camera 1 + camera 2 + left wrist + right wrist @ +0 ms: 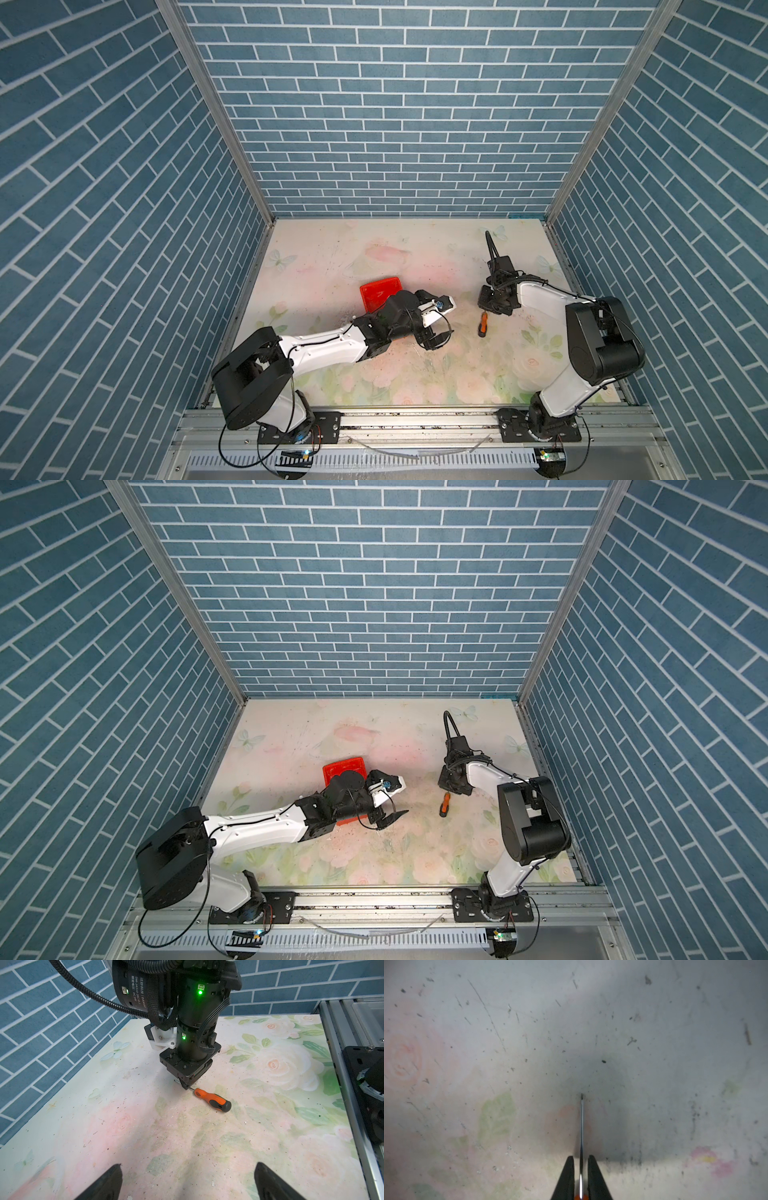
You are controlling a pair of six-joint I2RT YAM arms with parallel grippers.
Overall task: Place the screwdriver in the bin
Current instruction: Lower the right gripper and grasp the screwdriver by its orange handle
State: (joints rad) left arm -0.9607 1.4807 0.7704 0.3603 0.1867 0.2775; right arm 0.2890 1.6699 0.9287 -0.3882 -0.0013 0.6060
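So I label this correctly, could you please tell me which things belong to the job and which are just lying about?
Job: screwdriver, red bin, right gripper straddling the shaft.
Not the job: floral table, open left gripper, pale strip on the front rail.

A tabletop [415, 257] covered with a pale floral print is seen in both top views; roses [276, 1064] and a butterfly [116, 1051] are printed on it. Its surface is marked with fine scratches [488, 1014] and dark specks (clearest in the right wrist view). The tabletop is enclosed on three sides by blue brick-pattern walls [399, 104], which are joined at the corners by aluminium posts [216, 112]. An aluminium rail [415, 419] is set along the near edge, with a white slotted cable duct [415, 461] just below it.
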